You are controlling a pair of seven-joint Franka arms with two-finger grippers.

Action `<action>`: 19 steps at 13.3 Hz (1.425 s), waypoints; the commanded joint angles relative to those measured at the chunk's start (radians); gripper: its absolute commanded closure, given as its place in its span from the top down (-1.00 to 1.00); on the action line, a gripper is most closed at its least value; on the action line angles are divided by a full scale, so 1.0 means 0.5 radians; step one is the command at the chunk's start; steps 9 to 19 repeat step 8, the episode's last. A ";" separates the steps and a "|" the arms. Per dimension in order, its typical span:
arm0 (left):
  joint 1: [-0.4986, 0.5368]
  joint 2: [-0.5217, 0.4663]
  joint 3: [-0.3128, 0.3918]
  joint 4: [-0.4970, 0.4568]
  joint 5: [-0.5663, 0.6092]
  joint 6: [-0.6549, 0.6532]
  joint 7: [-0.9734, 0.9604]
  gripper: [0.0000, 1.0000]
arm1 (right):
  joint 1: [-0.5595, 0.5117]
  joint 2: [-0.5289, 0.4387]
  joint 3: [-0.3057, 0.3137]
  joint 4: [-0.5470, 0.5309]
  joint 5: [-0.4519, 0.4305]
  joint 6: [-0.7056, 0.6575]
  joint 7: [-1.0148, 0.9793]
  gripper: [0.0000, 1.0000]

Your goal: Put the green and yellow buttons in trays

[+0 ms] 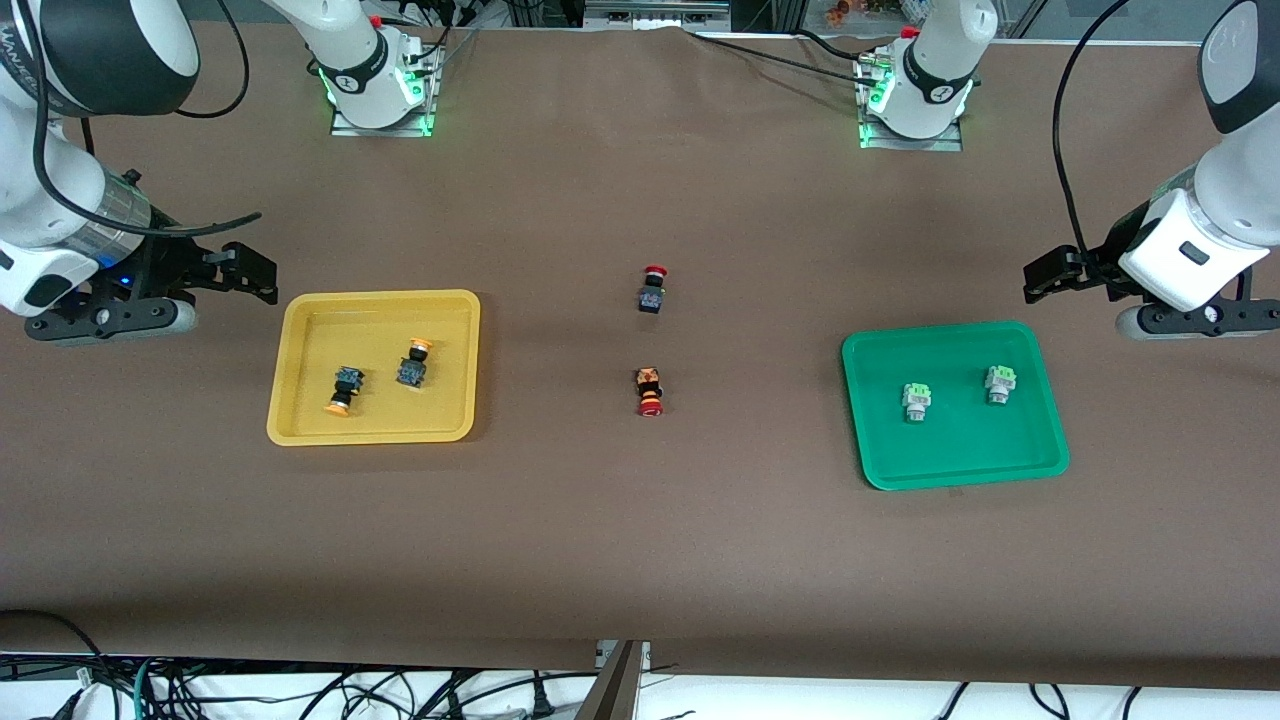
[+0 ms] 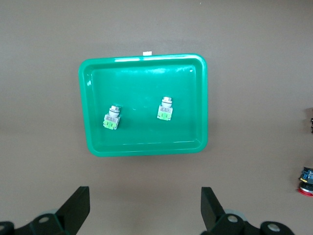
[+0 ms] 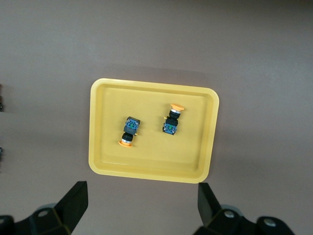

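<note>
1. Both yellow-capped buttons point(image 1: 345, 390) point(image 1: 413, 365) lie in the yellow tray point(image 1: 290, 380), at the front view's centre left.
2. Both green buttons point(image 1: 916, 401) point(image 1: 1000, 383) sit in the green tray point(image 1: 1040, 440), centre right.
3. Two red-capped switches point(image 1: 652, 288) point(image 1: 649, 391) lie mid-desk point(image 1: 640, 560), correctly outside.
4. The left tool point(image 1: 1045, 275) and right tool point(image 1: 255, 272) hang spread wide, holding nothing; sorting looks complete.

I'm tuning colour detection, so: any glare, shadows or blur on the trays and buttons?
Front view: even light, green tray and yellow tray sharp with faint shadows. Left wrist view: pale glare streaks on the green tray's rim; green buttons crisp. Right wrist view: soft shadow along the yellow tray; yellow buttons clear.
</note>
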 commanded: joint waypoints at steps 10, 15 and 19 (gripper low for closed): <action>-0.005 0.041 0.022 0.053 -0.009 0.016 0.003 1.00 | 0.000 0.001 0.015 0.047 -0.025 -0.017 -0.007 0.99; -0.005 0.041 0.022 0.053 -0.009 0.016 0.003 1.00 | 0.000 0.001 0.015 0.047 -0.025 -0.017 -0.007 0.99; -0.005 0.041 0.022 0.053 -0.009 0.016 0.003 1.00 | 0.000 0.001 0.015 0.047 -0.025 -0.017 -0.007 0.99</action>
